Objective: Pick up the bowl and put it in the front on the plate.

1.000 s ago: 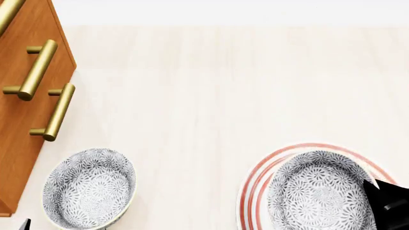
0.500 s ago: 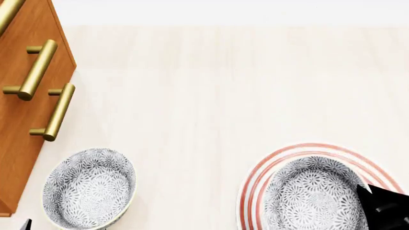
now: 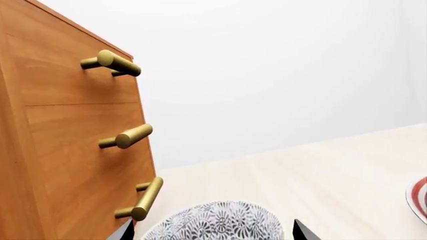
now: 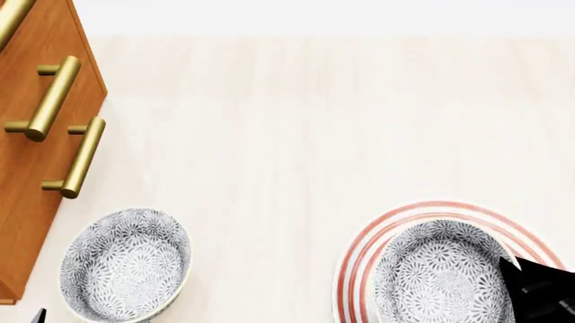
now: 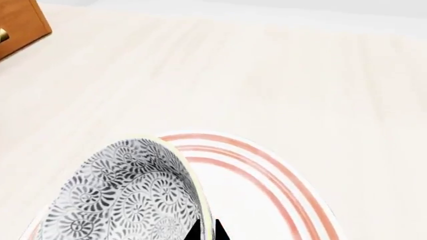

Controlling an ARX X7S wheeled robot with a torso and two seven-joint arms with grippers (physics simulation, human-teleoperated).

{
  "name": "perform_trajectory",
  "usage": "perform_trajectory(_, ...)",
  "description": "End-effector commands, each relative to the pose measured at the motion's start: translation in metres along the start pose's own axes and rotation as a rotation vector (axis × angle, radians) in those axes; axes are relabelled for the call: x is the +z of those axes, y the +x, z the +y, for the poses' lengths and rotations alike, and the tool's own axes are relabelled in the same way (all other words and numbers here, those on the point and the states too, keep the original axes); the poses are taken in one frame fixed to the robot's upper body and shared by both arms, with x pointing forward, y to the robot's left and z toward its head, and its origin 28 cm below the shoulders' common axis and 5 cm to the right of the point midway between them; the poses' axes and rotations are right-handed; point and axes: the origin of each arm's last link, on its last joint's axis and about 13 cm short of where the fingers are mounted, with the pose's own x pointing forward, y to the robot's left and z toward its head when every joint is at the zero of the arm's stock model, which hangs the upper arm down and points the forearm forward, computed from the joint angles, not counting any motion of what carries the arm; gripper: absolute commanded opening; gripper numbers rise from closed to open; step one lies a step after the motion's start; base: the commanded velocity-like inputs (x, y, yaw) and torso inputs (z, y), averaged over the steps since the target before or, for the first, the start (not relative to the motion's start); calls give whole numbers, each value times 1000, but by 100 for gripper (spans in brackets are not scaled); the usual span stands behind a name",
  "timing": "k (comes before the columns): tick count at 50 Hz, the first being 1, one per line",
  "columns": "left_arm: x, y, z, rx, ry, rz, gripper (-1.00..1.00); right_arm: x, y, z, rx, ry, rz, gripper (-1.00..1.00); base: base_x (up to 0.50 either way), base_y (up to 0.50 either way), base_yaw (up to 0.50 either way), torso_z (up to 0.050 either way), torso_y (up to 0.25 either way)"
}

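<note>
A flower-patterned bowl point(image 4: 440, 276) sits over the red-ringed plate point(image 4: 395, 219) at the front right. My right gripper point(image 4: 514, 268) is shut on its right rim. In the right wrist view the two dark fingertips pinch the bowl's point(image 5: 127, 195) rim at the right gripper point(image 5: 207, 231), with the plate point(image 5: 267, 175) beneath; I cannot tell whether the bowl rests on it. A second identical bowl point(image 4: 126, 264) stands at the front left. My left gripper point(image 3: 212, 235) stays open, its tips on either side of that bowl point(image 3: 213, 222) without touching it. Only one left fingertip point(image 4: 36, 315) shows in the head view.
A wooden drawer cabinet point(image 4: 36, 175) with brass bar handles point(image 4: 54, 97) stands at the left, close to the left bowl. In the left wrist view the cabinet point(image 3: 67, 150) fills one side. The pale wooden tabletop point(image 4: 297, 121) stretches back to a white wall.
The right gripper and the bowl it holds sank a little toward the front over the plate, then held still. The left bowl and left gripper have not moved.
</note>
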Motion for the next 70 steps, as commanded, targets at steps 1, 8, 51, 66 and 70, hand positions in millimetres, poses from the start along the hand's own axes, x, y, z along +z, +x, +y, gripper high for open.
perform_trajectory(1, 3, 2, -1, -7, 3, -32, 100, -4, 12, 3, 34, -13, -10, -100, 0, 0, 0, 0, 0)
perform_trajectory(8, 2, 2, -2, -10, 4, -29, 100, -7, 14, 2, 21, -10, -1, -100, 0, 0, 0, 0, 0)
perform_trajectory(51, 2, 3, 1, -1, -29, -6, 100, 83, -34, 1, -92, -286, -5, 100, 0, 0, 0, 0, 0)
perform_trajectory(66, 2, 3, 1, -4, -29, -4, 100, 127, -53, 3, -121, -336, -150, 100, 0, 0, 0, 0, 0)
perform_trajectory(70, 2, 3, 1, -4, -29, -4, 100, 131, -58, 3, -127, -344, -164, 100, 0, 0, 0, 0, 0)
